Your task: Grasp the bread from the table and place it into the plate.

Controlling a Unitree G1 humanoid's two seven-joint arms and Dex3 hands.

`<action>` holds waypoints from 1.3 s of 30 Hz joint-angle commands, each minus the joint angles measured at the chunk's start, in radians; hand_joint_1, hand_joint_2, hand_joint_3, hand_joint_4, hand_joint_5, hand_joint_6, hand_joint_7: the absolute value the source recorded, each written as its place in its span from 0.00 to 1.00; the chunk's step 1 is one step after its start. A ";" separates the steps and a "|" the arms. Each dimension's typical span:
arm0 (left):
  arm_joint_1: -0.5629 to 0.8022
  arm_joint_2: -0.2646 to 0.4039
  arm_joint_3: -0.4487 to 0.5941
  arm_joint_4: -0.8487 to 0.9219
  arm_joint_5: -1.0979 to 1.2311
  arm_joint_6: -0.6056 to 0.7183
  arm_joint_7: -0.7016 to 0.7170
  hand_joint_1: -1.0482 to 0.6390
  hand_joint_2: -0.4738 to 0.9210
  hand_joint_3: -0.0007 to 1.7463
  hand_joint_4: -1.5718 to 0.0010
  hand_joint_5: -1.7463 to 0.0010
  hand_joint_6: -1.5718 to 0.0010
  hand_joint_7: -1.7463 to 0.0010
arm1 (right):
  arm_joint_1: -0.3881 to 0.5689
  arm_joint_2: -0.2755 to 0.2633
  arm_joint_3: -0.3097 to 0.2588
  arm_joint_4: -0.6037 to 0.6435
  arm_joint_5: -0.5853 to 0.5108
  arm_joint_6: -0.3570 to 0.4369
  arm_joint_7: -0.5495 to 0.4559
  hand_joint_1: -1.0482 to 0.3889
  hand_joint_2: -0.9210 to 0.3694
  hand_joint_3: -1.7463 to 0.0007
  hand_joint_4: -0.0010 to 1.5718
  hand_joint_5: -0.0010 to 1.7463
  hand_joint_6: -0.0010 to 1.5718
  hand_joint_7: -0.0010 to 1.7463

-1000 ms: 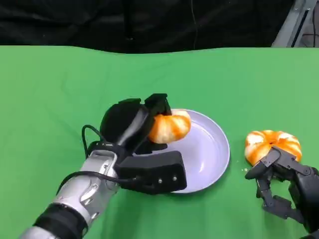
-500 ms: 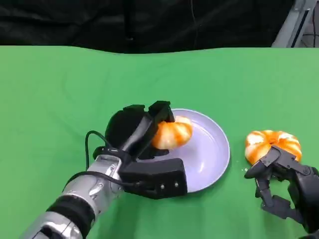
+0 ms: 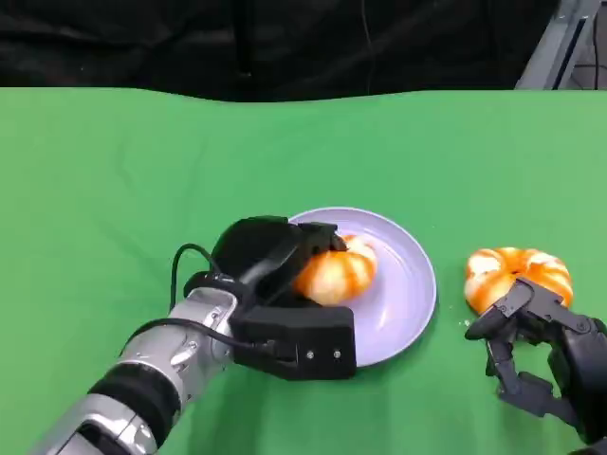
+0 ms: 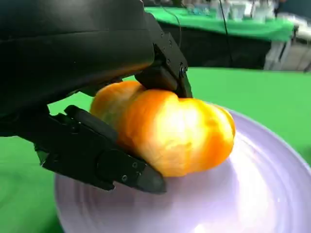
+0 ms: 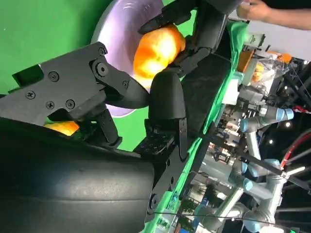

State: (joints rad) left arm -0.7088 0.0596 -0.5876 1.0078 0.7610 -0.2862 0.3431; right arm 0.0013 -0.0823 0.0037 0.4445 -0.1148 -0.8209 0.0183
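Observation:
My left hand (image 3: pixel 270 275) grips an orange glazed bread (image 3: pixel 337 273) over the left half of the lavender plate (image 3: pixel 410 284). In the left wrist view the fingers (image 4: pixel 102 160) clamp the bread (image 4: pixel 175 131) from both sides, low over the plate (image 4: pixel 257 199); I cannot tell whether it touches. A second orange bread (image 3: pixel 517 272) lies on the green cloth right of the plate. My right hand (image 3: pixel 545 355) sits just in front of it, fingers apart, holding nothing. The right wrist view shows its fingers (image 5: pixel 97 87), the held bread (image 5: pixel 158 48) and the plate (image 5: pixel 116 34).
The green table cloth (image 3: pixel 142 171) stretches wide behind and left of the plate. A black backdrop runs along the far edge. A person's hand (image 5: pixel 255 9) and other robot arms (image 5: pixel 262 121) appear beyond the table in the right wrist view.
My left hand has come down and slightly right with the bread, bringing it lower into the plate. The right hand and the second bread have stayed put.

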 commanded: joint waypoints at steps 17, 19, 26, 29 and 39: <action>0.068 0.091 0.032 -0.181 -0.056 -0.028 -0.189 0.00 1.00 0.52 0.97 1.00 0.83 1.00 | 0.012 -0.011 -0.007 -0.024 0.004 0.023 -0.004 0.60 0.18 0.49 0.48 1.00 0.45 0.87; 0.083 0.097 0.050 -0.220 -0.085 -0.025 -0.218 0.00 1.00 0.49 0.98 1.00 0.84 1.00 | 0.011 -0.011 -0.006 -0.024 0.008 0.024 -0.001 0.60 0.18 0.49 0.48 1.00 0.45 0.87; 0.139 0.120 0.109 -0.342 -0.183 -0.023 -0.325 0.00 1.00 0.41 0.98 1.00 0.85 1.00 | 0.008 -0.013 -0.007 -0.015 0.014 0.017 0.004 0.61 0.18 0.49 0.48 1.00 0.44 0.88; 0.176 0.139 0.145 -0.433 -0.241 -0.011 -0.398 0.00 1.00 0.38 0.98 1.00 0.85 1.00 | 0.004 -0.016 -0.008 -0.008 0.016 0.012 0.006 0.61 0.18 0.49 0.49 1.00 0.44 0.88; 0.230 0.172 0.185 -0.581 -0.290 0.036 -0.510 0.00 1.00 0.35 1.00 1.00 0.87 1.00 | -0.001 -0.019 -0.009 0.003 0.016 0.000 0.005 0.61 0.18 0.48 0.49 1.00 0.44 0.88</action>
State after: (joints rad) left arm -0.4878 0.2182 -0.4135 0.4434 0.4758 -0.2595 -0.1509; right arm 0.0011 -0.0861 0.0040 0.4458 -0.1070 -0.8086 0.0235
